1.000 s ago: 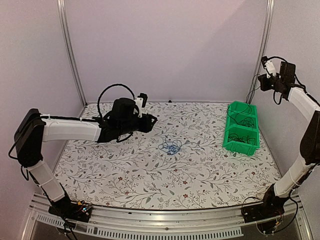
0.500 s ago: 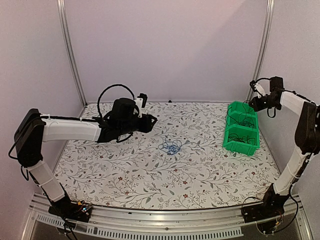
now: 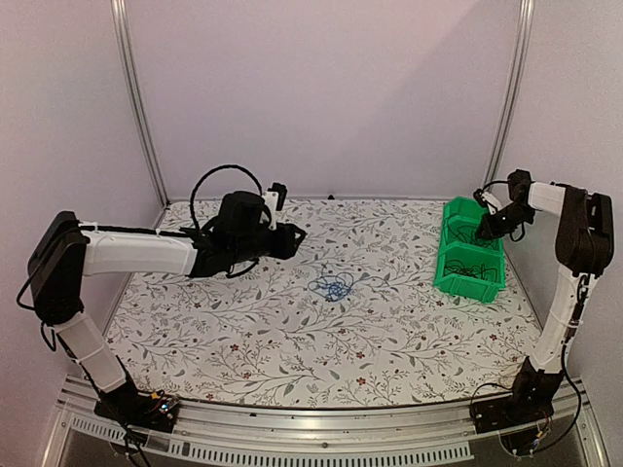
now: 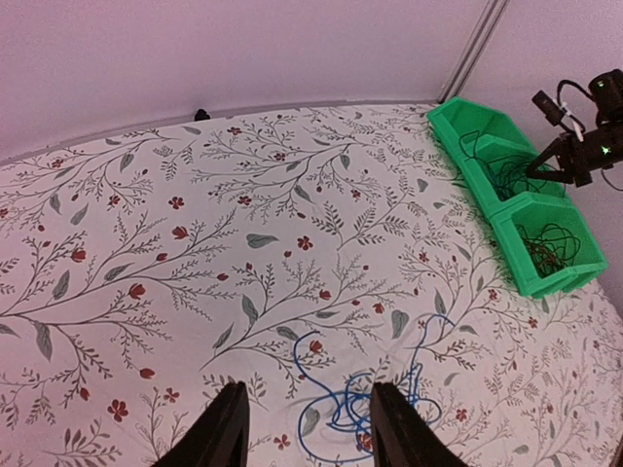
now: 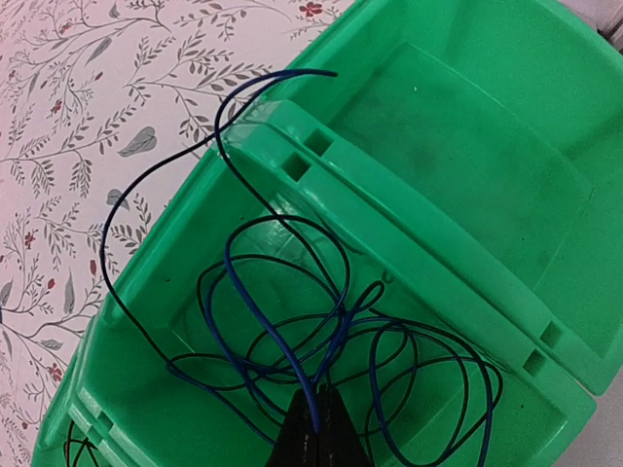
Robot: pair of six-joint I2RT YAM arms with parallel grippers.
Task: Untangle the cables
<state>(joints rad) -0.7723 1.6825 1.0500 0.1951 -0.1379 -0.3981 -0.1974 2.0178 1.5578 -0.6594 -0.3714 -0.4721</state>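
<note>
A loose tangle of bright blue cable point(image 3: 332, 286) lies on the floral table mid-centre; it also shows in the left wrist view point(image 4: 375, 409). My left gripper point(image 3: 292, 236) is open and empty, hovering left of and behind the tangle; its fingers point(image 4: 232, 428) frame the tangle's left part from above. My right gripper point(image 3: 484, 230) is low over a green bin point(image 3: 474, 226) and shut point(image 5: 316, 413) on a dark blue cable point(image 5: 263, 258). That cable loops down among black cables lying in the bin point(image 5: 165, 292); one strand arcs over the bin's rim.
The green bins point(image 4: 516, 199) stand in a row at the table's right edge; the nearest one point(image 3: 469, 272) also holds dark cables, and the one beyond the right gripper point(image 5: 467, 146) looks empty. Frame posts stand at the back corners.
My right arm has swung down from high at the right wall to just above the green bin. The left arm and the blue tangle have not moved.
</note>
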